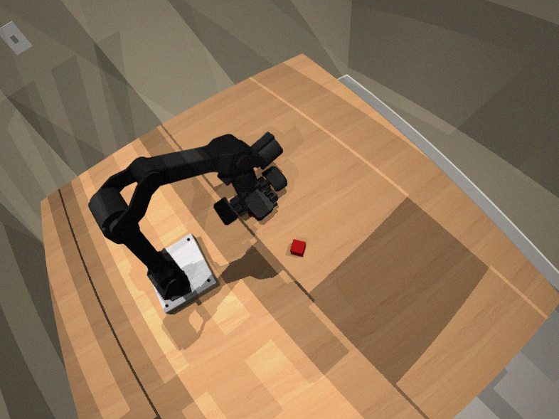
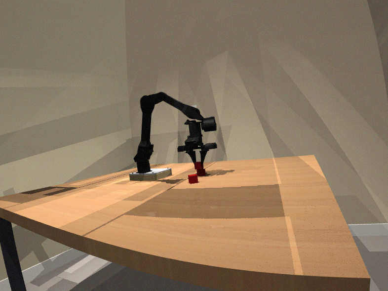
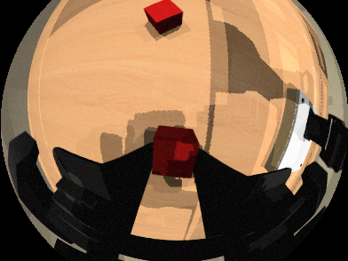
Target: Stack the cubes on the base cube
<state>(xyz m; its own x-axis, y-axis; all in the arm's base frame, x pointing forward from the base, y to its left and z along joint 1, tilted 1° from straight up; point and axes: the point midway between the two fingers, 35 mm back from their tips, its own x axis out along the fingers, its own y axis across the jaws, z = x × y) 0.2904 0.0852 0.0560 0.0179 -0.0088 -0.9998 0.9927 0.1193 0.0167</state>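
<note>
From where I stand, the far left has a dark table leg (image 2: 11,255) under the near edge of the wooden table (image 1: 345,139) (image 2: 226,239) (image 3: 111,71). Next along comes the pale base plate (image 1: 199,262) (image 2: 164,173) (image 3: 298,130), flat on the wood, with the black arm (image 1: 181,164) (image 2: 146,125) (image 3: 333,139) rising from it, bending over at the top and reaching across to the right.

Past the plate, and nearer to me, the loose red cube (image 1: 298,247) (image 2: 193,178) (image 3: 163,15) sits flat on the tabletop, apart from the other two and free of the fingers. Just beyond it the gripper (image 1: 254,210) (image 2: 198,165) (image 3: 174,149) points down, its fingers clamped on the sides of another cube, the gripped red cube (image 2: 197,165) (image 3: 175,152) — off the table, and looking about level from here.

Slightly right of that, and lower, the bottom red cube (image 2: 201,172) rests on the table. The gripped one overlaps its upper left in my line of sight — whether they touch, I can't tell. From overhead only a sliver of red peeks out beside the gripper, and I can't say which cube it belongs to. Neither cap is released on top: one is in the fingers, the other on the wood.
</note>
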